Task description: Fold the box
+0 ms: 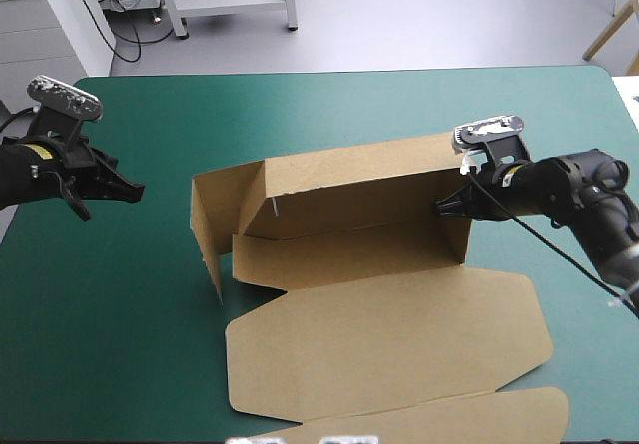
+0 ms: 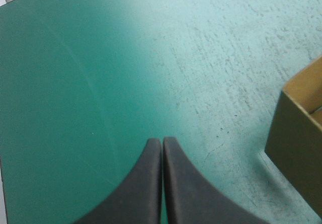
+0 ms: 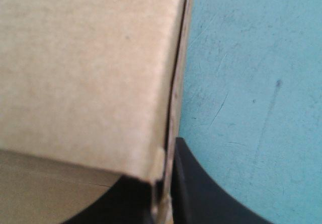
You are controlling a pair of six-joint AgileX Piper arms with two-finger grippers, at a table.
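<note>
The box sits in the middle of the tabletop, about half made: its far wall and left wall stand up, while the lid and front flaps lie flat. The right end effector is clenched on the right wall. The left end effector is clenched on nothing, well apart from the box. The front seems left to do.

High view: above and behind, facing forward and down over most of the desk. Left wrist view: along the left hand, near the desk, with the box ahead to one side. Right wrist view: very close against a box wall. All three views share the box.
</note>
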